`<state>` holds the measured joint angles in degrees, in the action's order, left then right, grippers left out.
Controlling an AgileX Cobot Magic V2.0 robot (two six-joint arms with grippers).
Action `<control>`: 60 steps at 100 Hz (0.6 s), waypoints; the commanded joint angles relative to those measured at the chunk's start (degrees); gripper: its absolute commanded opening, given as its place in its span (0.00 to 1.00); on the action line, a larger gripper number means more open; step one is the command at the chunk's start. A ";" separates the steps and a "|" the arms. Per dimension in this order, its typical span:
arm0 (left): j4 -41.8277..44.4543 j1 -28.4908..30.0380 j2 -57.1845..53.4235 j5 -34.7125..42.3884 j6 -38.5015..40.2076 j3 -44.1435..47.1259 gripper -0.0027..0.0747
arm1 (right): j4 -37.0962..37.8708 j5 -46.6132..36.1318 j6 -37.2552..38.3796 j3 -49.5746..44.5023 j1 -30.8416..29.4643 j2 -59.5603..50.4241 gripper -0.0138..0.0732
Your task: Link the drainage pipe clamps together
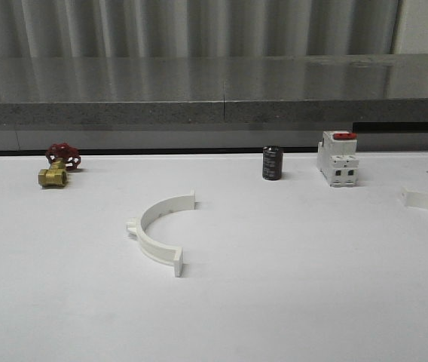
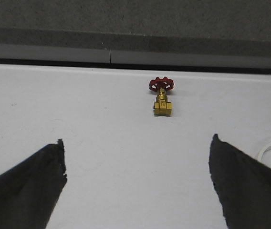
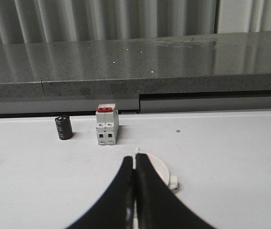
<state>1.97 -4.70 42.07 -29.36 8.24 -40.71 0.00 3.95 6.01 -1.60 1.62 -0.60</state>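
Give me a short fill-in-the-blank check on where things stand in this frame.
1. The brass valve has a handwheel coloured ____.
2. The black cylinder stands directly left of the white boxy ____.
3. The left gripper has its fingers ____.
4. The right gripper has its fingers ____, in front of a white plastic semicircular half-ring clamp.

Missing words: red; switch; open; shut

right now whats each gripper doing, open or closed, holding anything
Left gripper: open, holding nothing, above bare table.
Right gripper: closed, fingers together, nothing seen between them; a clamp half lies just beyond.
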 commanded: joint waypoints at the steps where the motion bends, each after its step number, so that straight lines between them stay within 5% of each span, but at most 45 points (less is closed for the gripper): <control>1: -0.40 0.17 -5.61 5.10 -0.08 1.45 0.80 | 0.00 -4.61 -0.41 0.94 0.11 -1.16 0.08; 28: -1.03 0.17 -22.12 7.38 -0.08 12.17 0.68 | 0.00 -4.61 -0.41 0.94 0.11 -1.16 0.08; 60: -1.57 0.17 -30.16 9.84 -0.08 17.96 0.26 | 0.00 -4.61 -0.41 0.94 0.11 -1.16 0.08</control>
<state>0.66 -4.70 12.09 -25.61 8.24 -21.36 0.00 3.95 6.01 -1.60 1.62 -0.60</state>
